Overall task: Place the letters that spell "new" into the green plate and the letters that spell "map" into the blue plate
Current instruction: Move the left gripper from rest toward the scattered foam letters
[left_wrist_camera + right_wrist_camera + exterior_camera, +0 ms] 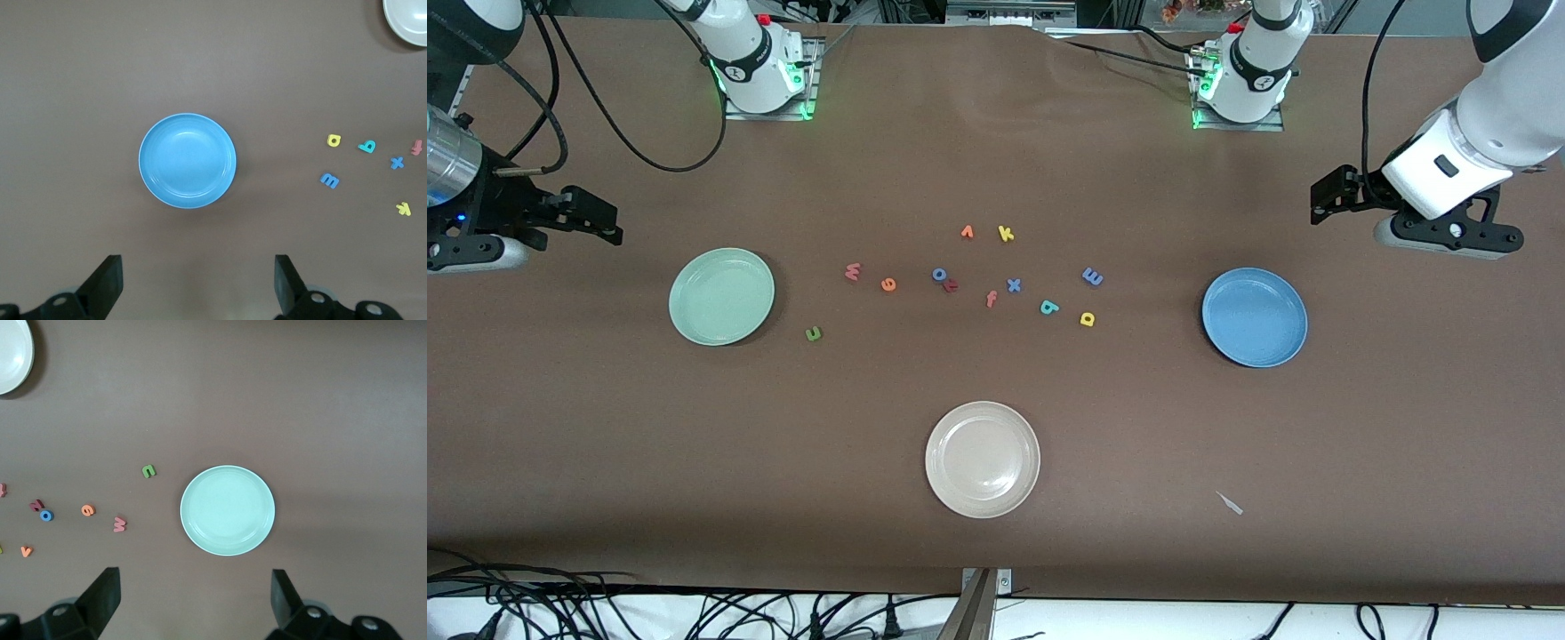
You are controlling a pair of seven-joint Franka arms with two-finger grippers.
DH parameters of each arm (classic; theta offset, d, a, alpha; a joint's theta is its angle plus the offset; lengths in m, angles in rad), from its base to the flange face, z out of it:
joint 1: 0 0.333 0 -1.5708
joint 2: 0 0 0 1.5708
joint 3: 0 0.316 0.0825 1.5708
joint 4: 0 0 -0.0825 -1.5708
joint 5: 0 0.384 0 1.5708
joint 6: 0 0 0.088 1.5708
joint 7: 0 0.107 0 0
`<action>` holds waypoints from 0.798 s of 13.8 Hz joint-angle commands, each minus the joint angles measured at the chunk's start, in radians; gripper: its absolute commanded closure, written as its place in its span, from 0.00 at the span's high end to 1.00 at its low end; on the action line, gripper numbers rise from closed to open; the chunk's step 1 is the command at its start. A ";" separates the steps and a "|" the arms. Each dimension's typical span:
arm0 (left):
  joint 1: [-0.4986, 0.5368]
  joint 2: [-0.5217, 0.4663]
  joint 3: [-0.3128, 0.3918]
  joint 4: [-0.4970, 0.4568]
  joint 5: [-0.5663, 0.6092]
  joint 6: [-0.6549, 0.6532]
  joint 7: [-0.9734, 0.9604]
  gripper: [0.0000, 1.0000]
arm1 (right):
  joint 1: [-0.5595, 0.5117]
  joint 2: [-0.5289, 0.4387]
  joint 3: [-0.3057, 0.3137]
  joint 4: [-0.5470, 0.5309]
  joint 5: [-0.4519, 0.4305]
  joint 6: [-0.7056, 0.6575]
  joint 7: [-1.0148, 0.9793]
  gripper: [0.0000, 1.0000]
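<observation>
Above the table's edge at the left arm's end, the left gripper [1325,203] hangs in the air with its jaws spread wide and nothing between them. Its wrist view shows the two dark fingers [107,283] well apart, with the blue plate [187,161] on the table under them. At the other end, the right gripper [600,222] hangs the same way, jaws wide and empty, over bare table near the green plate [721,296]. The left arm moves slowly; the right arm waits.

The green plate sits toward the right arm's end and holds nothing. The blue plate sits toward the left arm's end, also holding nothing. A white plate [983,459] lies between them, nearer the front edge.

All the letters lie loose on the brown table [996,133] between the two coloured plates. Closest to the green plate is the green n [814,333]. Farther from the camera lie the pink w [853,272] and, just beside it, the orange e [888,284]. Toward the blue plate lie the blue m [1092,276], the yellow p [1087,318] and the teal a [1049,308]. In the middle sit a blue o [939,274] touching a dark red letter [951,285], a pink f [991,299] and a blue x [1014,284]. Farthest from the camera are an orange v [967,232] and a yellow y [1006,234].

A small pale scrap [1230,503] lies near the front edge.
</observation>
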 commanded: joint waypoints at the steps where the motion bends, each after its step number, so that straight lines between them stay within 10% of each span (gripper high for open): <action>1: -0.009 0.016 -0.001 0.014 0.025 -0.018 0.015 1.00 | -0.002 -0.020 0.001 -0.014 0.011 -0.009 0.010 1.00; 11: -0.011 0.016 -0.005 0.015 0.025 -0.034 0.006 1.00 | -0.002 -0.020 0.001 -0.016 0.011 -0.015 0.010 1.00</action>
